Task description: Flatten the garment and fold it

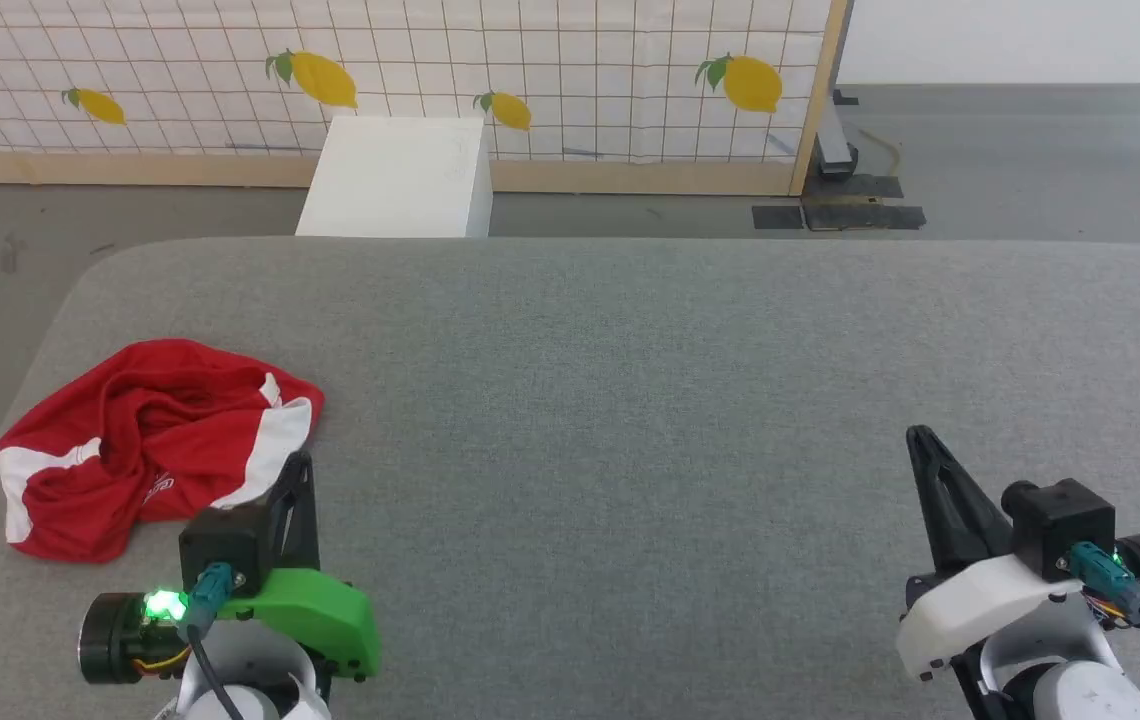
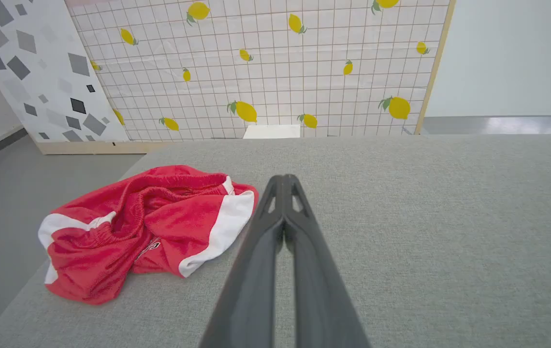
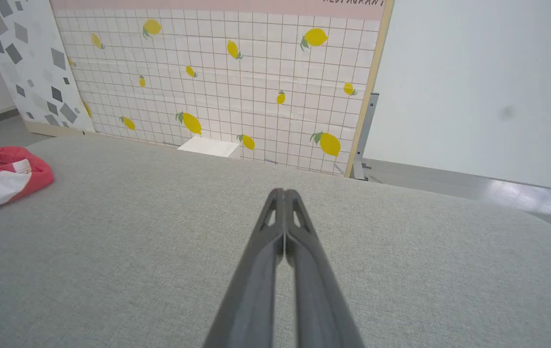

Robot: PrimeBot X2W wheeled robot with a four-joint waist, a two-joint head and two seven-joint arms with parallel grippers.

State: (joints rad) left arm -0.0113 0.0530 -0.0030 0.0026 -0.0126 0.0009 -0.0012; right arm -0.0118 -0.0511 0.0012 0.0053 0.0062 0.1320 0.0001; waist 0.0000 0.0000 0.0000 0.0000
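The left claw [image 1: 300, 462] [image 2: 283, 180] is closed, fingers pressed together and holding nothing, its tip just beside the white-striped edge of the shorts [image 1: 150, 440] [image 2: 159, 222]. The shorts lie crumpled in a heap near the left edge of the grey table [image 1: 630, 380]. The right claw [image 1: 920, 436] [image 3: 283, 191] is closed and empty too, over bare table, well apart from the shorts [image 3: 0, 174]
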